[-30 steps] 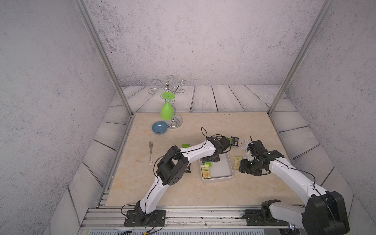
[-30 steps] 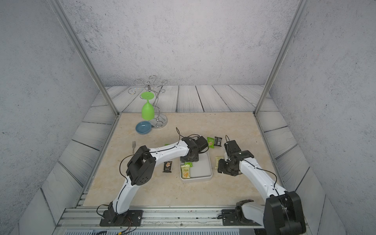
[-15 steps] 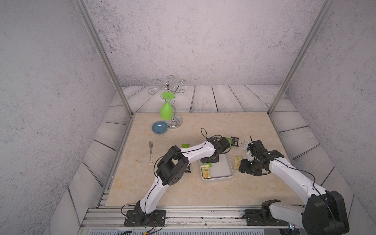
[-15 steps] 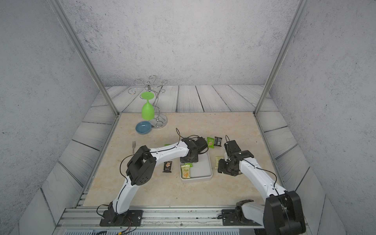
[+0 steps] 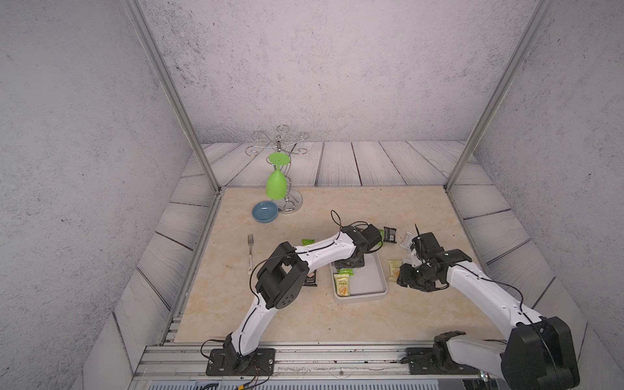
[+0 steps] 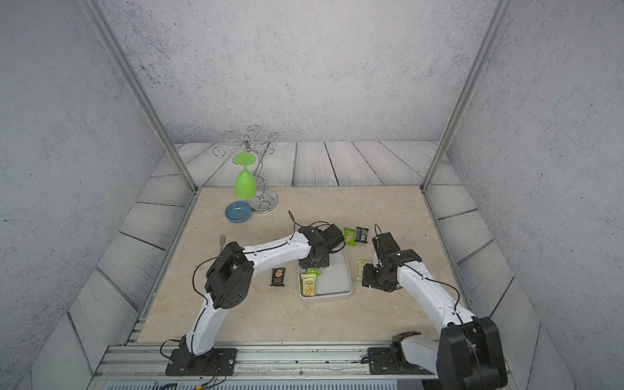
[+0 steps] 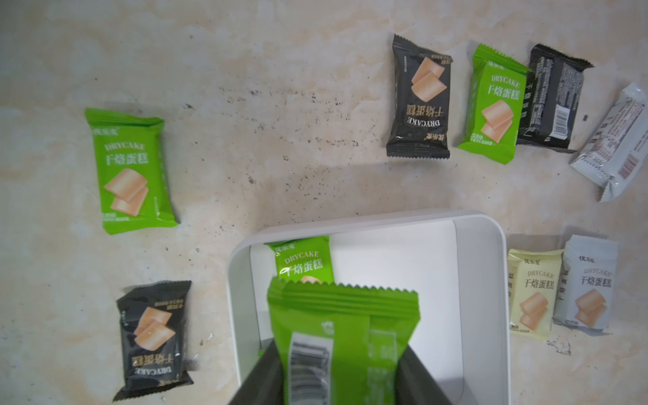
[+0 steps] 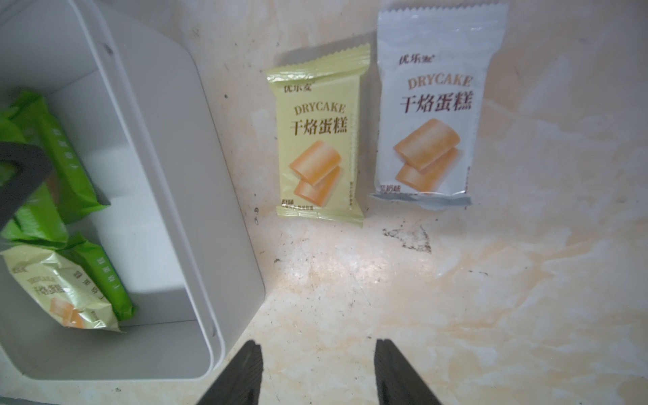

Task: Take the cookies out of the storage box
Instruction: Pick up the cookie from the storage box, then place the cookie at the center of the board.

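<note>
The white storage box lies mid-table. My left gripper is over its far end, shut on a green cookie packet. Another green packet and a pale yellow one lie inside the box. My right gripper is open and holds nothing, over bare table just right of the box. Beyond it lie a pale yellow packet and a white one. Green and black packets lie left of the box.
Several more packets, black, green and white, lie beyond the box's far edge. A fork lies to the left. A blue dish and a wire stand holding a green glass stand at the back left.
My left gripper's jaws have closed further on the green packet inside the box. Both arms stay about where they were.
</note>
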`<action>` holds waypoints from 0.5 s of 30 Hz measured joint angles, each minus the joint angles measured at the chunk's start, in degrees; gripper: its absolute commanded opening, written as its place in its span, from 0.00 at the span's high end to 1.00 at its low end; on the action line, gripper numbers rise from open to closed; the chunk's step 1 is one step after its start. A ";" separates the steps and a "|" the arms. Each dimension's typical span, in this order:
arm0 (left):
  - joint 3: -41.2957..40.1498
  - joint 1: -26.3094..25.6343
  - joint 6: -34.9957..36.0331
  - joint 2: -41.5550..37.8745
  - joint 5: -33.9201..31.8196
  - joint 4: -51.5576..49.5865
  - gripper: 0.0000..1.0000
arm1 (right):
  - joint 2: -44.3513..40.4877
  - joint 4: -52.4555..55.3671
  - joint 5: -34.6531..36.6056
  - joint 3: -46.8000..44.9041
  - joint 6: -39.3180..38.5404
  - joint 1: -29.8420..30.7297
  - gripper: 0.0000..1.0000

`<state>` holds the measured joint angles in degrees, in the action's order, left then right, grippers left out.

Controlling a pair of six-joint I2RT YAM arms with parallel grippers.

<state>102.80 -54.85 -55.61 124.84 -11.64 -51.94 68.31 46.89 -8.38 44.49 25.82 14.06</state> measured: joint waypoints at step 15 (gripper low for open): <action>-1.33 0.74 1.92 -9.46 0.55 0.52 0.53 | -2.21 1.49 -0.22 3.23 0.37 0.00 0.43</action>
<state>101.47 -54.11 -53.69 115.37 -11.09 -51.42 66.11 48.38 -8.60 47.72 26.20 14.06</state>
